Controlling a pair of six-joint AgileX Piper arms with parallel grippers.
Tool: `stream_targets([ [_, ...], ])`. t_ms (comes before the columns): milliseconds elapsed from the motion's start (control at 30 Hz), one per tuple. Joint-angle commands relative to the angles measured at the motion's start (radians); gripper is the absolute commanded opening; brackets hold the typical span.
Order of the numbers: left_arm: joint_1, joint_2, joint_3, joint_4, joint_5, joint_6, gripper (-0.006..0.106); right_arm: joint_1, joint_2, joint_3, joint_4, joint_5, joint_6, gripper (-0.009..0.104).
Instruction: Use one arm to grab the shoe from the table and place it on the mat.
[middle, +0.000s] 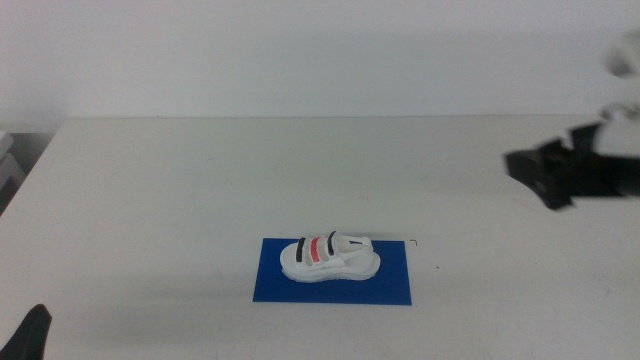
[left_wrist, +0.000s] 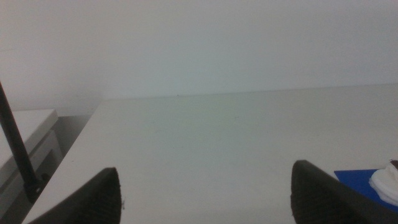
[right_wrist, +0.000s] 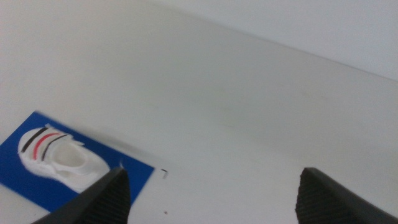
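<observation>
The white shoe (middle: 327, 256) with black and red strap stripes lies on the blue mat (middle: 390, 285) near the front middle of the off-white table (middle: 200, 180). My right gripper (middle: 535, 175) hovers open and empty at the right side, well above and away from the shoe. In the right wrist view the shoe (right_wrist: 53, 155) lies on the mat (right_wrist: 25, 180), beyond the wide-apart jaws. My left gripper (middle: 30, 335) waits at the bottom left corner, open; its wrist view shows the mat's corner (left_wrist: 357, 180) and a bit of the shoe (left_wrist: 388, 180).
A small dark mark (middle: 414, 241) sits on the table by the mat's far right corner. A pale wall rises behind the table. A grey object (middle: 8, 165) stands off the table's left edge.
</observation>
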Motion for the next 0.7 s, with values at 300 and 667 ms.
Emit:
stream_targets([
  [300, -0.005, -0.013, 0.007, -0.010, -0.082, -0.005, 0.094, -0.026, -0.497, 0.465, -0.072, -0.384, 0.079, 0.075],
  [667, -0.005, -0.013, 0.007, -0.010, -0.082, -0.005, 0.094, -0.026, -0.747, 0.693, -0.144, -0.390, 0.079, 0.075],
])
